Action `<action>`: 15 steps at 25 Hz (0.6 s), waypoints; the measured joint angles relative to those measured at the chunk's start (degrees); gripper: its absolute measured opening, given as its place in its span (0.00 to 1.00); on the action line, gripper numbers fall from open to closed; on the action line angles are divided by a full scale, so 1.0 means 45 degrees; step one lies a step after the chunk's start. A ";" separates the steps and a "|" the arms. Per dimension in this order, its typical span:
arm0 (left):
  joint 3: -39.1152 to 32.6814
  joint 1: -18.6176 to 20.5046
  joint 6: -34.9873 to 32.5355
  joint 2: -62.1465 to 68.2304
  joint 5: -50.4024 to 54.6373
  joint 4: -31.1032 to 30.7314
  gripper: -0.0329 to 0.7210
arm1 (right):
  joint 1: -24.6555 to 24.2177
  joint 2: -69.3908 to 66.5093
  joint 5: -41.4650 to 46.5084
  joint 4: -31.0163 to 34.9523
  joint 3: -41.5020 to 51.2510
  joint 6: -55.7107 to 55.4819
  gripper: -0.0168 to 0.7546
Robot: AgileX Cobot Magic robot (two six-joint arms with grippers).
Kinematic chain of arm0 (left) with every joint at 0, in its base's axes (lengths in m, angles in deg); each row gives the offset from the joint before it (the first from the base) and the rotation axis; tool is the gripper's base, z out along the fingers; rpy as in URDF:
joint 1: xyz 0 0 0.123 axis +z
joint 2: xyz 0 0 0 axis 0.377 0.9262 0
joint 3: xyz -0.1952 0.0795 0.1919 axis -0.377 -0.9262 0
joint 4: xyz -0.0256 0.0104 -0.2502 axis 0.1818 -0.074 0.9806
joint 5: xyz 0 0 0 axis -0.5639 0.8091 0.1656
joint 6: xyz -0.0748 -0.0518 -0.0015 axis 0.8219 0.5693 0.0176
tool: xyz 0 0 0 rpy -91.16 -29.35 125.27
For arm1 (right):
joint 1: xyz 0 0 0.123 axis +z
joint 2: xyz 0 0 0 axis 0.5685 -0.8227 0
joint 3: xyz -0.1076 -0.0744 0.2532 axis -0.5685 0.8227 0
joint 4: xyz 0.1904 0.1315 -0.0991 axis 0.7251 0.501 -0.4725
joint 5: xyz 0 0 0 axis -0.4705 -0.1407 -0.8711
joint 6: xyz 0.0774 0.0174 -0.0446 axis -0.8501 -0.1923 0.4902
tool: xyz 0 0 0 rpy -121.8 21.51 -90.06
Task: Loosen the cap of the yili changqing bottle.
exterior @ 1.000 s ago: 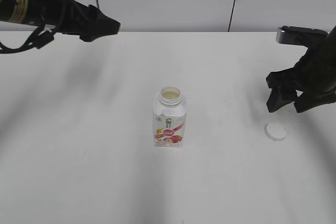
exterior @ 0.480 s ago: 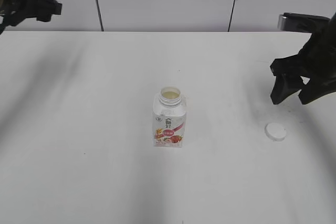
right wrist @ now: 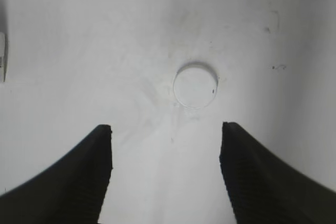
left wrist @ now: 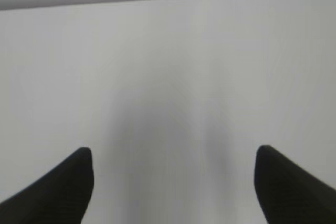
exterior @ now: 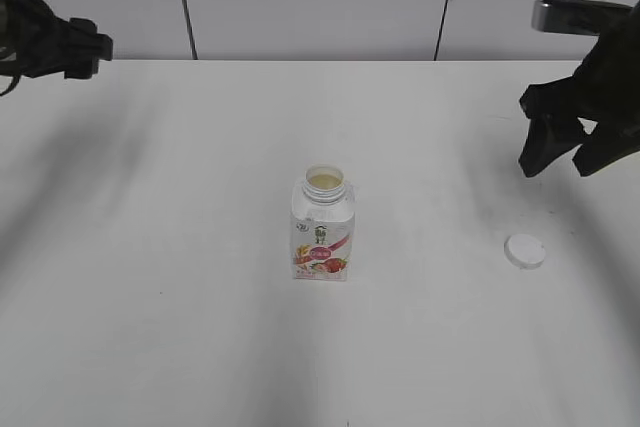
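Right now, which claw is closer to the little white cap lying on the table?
The right claw. It hangs open just above and behind the cap, holding nothing. The left claw is far off at the table's other back corner, past the bottle.

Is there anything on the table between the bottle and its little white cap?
No. The exterior view shows only bare white table between the bottle and the cap.

Your left arm [exterior: 45,42] sits at the far left corner of the table, its gripper [left wrist: 173,182] spread wide and holding nothing. Your right arm [exterior: 600,87] hangs raised near the table's right edge, its gripper [right wrist: 165,171] pointing down, fingers parted and empty.
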 joint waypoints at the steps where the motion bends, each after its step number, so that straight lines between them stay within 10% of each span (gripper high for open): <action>1: 0.0000 -0.0115 -0.0569 -0.0015 0.0199 0.0777 0.80 | 0.0000 0.0000 0.0033 -0.0015 -0.0078 0.0000 0.68; 15: 0.1095 -0.0892 -0.5057 -0.0754 0.4537 0.6773 0.80 | 0.0000 0.0024 0.1799 -0.0034 -0.0213 0.0000 0.68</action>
